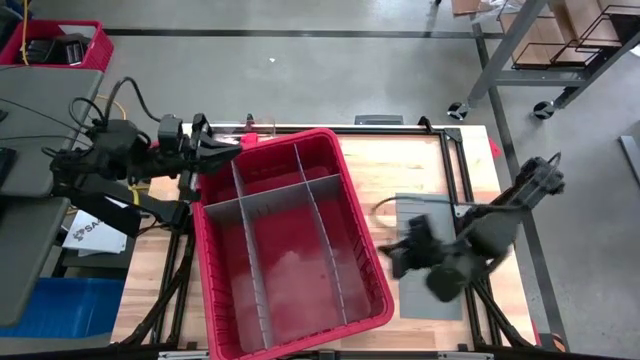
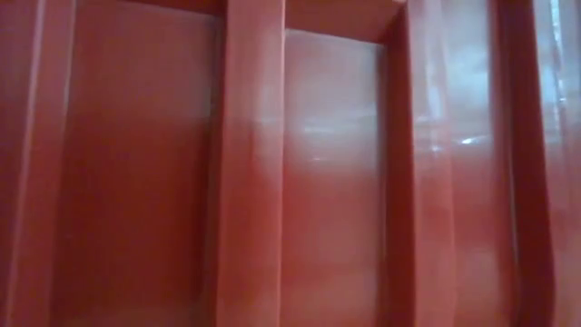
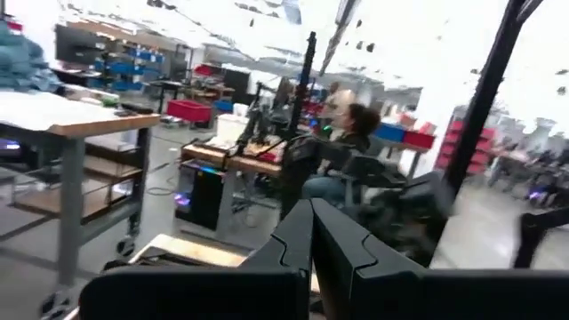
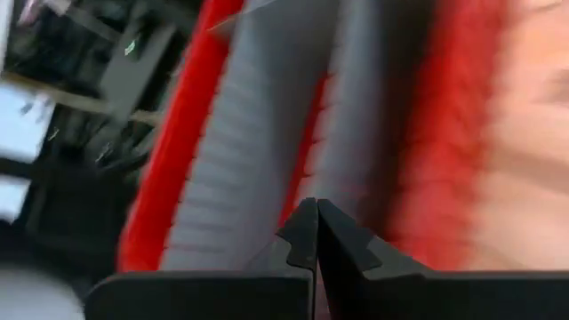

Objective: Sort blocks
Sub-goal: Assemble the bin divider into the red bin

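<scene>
Right gripper [image 1: 392, 258] pinched closed, empty, just beside the large red plastic bin [image 1: 345, 178] with grey slotted dividers [image 1: 262, 200]. Left gripper [image 1: 232, 152] closed too, empty, at the bin's far corner. No blocks visible anywhere.

Bin [image 1: 290, 330] between 2 arms

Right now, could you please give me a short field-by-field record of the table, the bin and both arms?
surface: wooden table with a grey mat on its right part
bin: large red bin at the centre, split by grey dividers into compartments
blocks: none visible in any view
left gripper: shut, at the bin's far left corner, holding nothing
right gripper: shut, beside the bin's right wall over the mat, holding nothing
low view: filled by the bin's red wall
</scene>
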### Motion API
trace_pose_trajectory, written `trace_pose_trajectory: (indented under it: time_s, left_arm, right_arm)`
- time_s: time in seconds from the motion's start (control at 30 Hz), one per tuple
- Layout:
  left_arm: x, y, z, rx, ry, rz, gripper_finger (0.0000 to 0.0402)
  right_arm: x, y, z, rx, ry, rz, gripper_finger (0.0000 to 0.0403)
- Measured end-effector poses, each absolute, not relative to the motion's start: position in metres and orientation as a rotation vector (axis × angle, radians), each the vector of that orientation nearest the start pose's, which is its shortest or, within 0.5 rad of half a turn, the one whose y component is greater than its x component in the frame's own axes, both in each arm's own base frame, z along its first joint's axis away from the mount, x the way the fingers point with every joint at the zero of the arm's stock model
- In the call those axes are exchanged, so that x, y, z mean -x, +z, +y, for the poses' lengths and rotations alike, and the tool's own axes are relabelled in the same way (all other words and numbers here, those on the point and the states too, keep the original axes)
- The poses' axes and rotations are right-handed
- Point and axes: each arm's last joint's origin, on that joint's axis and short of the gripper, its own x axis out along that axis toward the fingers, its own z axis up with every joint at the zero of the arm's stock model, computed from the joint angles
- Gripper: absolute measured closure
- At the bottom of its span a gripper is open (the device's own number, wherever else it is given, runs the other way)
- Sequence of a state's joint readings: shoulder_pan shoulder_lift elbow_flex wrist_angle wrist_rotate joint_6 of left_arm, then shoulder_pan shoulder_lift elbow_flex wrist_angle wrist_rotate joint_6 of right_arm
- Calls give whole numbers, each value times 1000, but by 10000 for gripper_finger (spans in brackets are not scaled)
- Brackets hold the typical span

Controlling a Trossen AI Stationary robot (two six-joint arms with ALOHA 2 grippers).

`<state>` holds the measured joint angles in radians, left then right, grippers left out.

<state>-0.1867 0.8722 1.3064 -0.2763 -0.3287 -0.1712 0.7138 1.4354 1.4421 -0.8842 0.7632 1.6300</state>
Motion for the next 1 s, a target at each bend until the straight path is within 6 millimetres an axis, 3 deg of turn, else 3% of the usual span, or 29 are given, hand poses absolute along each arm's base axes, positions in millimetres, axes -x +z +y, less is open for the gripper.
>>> trace_pose_trajectory:
  time_s: [0.13, 0.27, 0.4, 0.53, 0.67, 0.7, 0.9, 1.0]
  left_arm:
    - [-142, 461, -12, 180, 337, -11, 402]
    - [-145, 435, -4, 301, 526, 176, 402]
    - [-143, 416, 1, 433, 583, 327, 402]
    - [-141, 409, 4, 449, 620, 406, 402]
    - [-138, 410, 8, 418, 637, 400, 402]
    - [-138, 410, 9, 412, 644, 400, 402]
    - [-137, 410, 14, 403, 662, 407, 402]
    - [-138, 410, 14, 399, 659, 410, 401]
  right_arm:
    - [-280, 341, 188, -947, -407, 572, 403]
    - [-309, 323, 201, -956, -385, 784, 403]
    - [-320, 313, 213, -932, -416, 990, 403]
    - [-306, 311, 208, -790, -591, 1208, 403]
    - [-291, 312, 179, -620, -813, 1358, 403]
    - [-292, 312, 171, -602, -799, 1364, 403]
    - [-314, 303, 110, -539, -930, 1267, 403]
    - [-327, 309, 81, -538, -934, 1191, 403]
